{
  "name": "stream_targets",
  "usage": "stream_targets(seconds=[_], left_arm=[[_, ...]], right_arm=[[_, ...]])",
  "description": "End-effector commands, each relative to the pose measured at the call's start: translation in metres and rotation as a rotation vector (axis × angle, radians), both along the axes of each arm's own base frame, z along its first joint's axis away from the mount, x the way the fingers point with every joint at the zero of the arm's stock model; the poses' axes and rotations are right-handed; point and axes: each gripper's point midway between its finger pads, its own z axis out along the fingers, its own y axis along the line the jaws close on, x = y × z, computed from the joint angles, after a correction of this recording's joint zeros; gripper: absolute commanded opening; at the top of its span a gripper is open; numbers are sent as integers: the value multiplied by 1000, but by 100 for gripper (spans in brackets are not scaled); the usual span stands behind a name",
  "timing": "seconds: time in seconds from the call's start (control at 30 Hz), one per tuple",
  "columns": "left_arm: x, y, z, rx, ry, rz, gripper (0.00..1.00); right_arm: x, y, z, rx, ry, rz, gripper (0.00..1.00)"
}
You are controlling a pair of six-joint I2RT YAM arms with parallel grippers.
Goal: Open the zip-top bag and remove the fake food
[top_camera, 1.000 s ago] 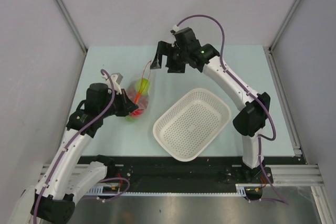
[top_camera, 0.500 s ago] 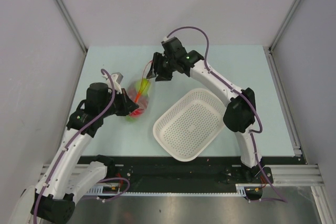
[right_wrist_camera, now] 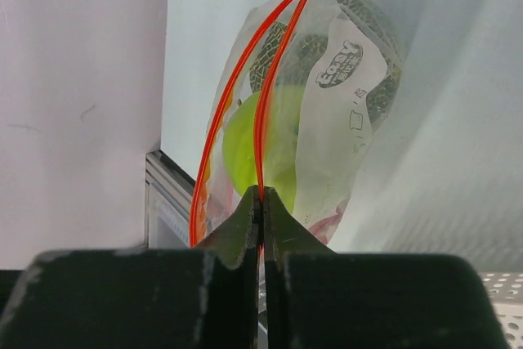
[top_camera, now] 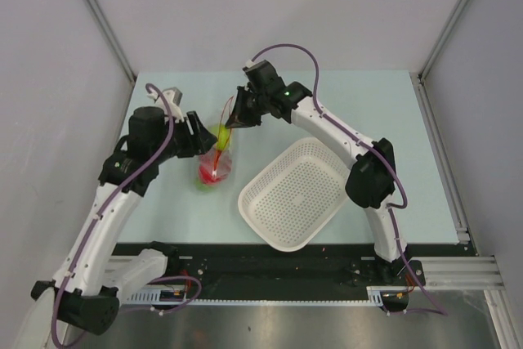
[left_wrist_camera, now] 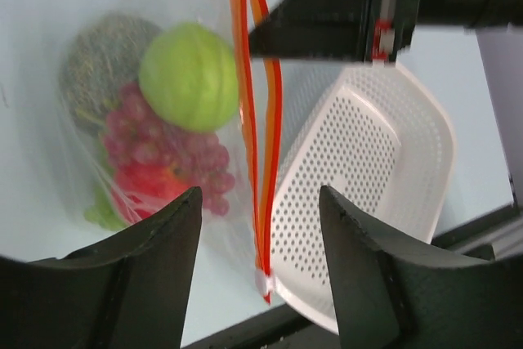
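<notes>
Right tool (right_wrist_camera: 261, 195) pinches thin orange strip (right_wrist_camera: 261, 145) of the crinkly clear zip-top bag (right_wrist_camera: 343, 112); left tool (left_wrist_camera: 257, 202) stands spread.

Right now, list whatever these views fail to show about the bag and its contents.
Left wrist view: the grey-green piece behind the green apple is blurred through the zip-top bag.
Right wrist view: the right gripper hides the bag's lower part.
Top view: the pieces in the bag are too small to tell apart.
</notes>
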Motion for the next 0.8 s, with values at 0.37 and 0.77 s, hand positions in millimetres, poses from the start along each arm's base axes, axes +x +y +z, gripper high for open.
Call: stream_targets(seconds=[0.37, 0.77], left_arm=[[66, -6, -11, 223, 25, 97, 63], [67, 9, -16, 309, 28, 137, 0]], right_arm=[[-15, 1, 56, 91, -48, 0, 0], [-18, -43, 27, -137, -124, 33, 16]])
